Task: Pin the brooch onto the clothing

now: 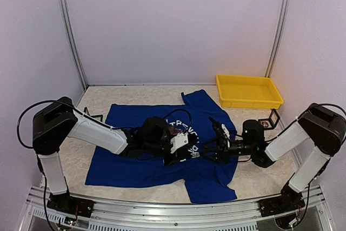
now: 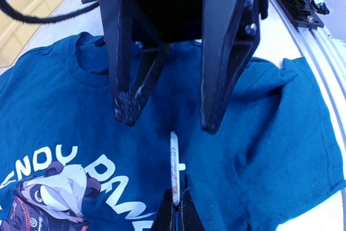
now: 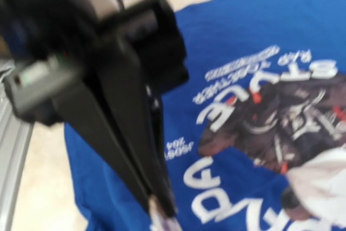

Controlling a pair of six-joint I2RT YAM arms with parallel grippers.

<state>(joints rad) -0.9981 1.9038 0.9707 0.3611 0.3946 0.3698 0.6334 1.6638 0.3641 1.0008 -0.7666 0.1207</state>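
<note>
The clothing point(image 1: 135, 133), a royal-blue T-shirt with a white print and a panda picture, lies spread on the table. My left gripper point(image 2: 176, 209) is shut on the brooch point(image 2: 174, 163). The brooch is a thin round disc seen edge-on, with a small peg on its right side, and it is held just above the shirt's chest point(image 2: 65, 106). My right gripper point(image 2: 168, 120) faces it from the far side, open, its two black fingers apart with nothing between them. In the blurred right wrist view the left gripper's fingers point(image 3: 154, 187) hold the brooch point(image 3: 162, 223) over the print point(image 3: 259, 79). From above, both grippers point(image 1: 186, 150) point(image 1: 212, 143) meet over the shirt's middle.
A yellow tray point(image 1: 248, 91) stands at the back right, beyond the shirt's sleeve. Small black stands sit at the right point(image 1: 268, 120) and left point(image 1: 93, 116) of the shirt. An aluminium rail point(image 1: 162, 209) runs along the near edge.
</note>
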